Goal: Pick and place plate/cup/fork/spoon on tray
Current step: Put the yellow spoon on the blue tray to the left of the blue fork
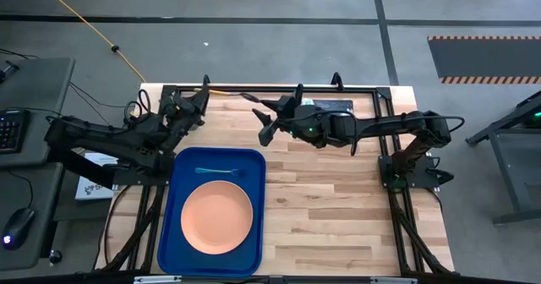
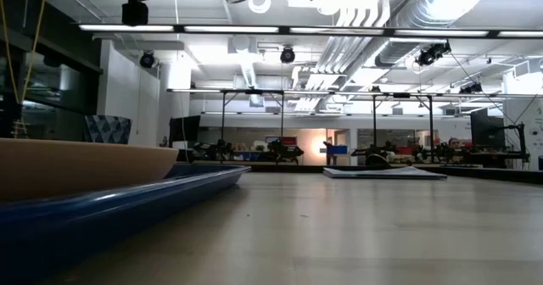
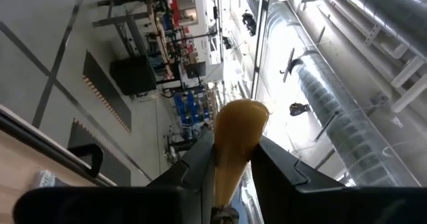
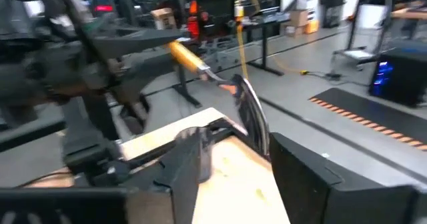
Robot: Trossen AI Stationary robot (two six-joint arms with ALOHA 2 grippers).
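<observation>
My left gripper point(image 1: 201, 96) is at the table's far edge, high above it, shut on the spoon point(image 1: 230, 92), which has a yellow-orange handle and a silver bowl. My right gripper point(image 1: 264, 117) is open just right of it. Its fingers stand on either side of the spoon's bowl point(image 4: 249, 112), and I see no touch. The salmon-orange plate point(image 1: 217, 218) lies flat on the blue tray point(image 1: 173, 233) at the near left. The teal fork point(image 1: 218, 172) lies on the tray beyond the plate. The cup is on the table below my left gripper, partly hidden. My left gripper pinches the spoon's yellow handle point(image 3: 231, 159) between its two fingers point(image 3: 200, 167). The handle runs along the fingers and sticks out past their tips. The spoon is lifted clear, roughly level high above the table, and its bowl end point(image 4: 249, 112) points toward my right gripper.
The tray's rim point(image 2: 170, 187) and the plate's edge point(image 2: 85, 162) fill the low view's left. A flat dark object point(image 2: 383, 172) lies far off across the tabletop. Bare wood point(image 1: 338, 208) lies right of the tray. A black frame point(image 1: 363, 90) borders the far edge.
</observation>
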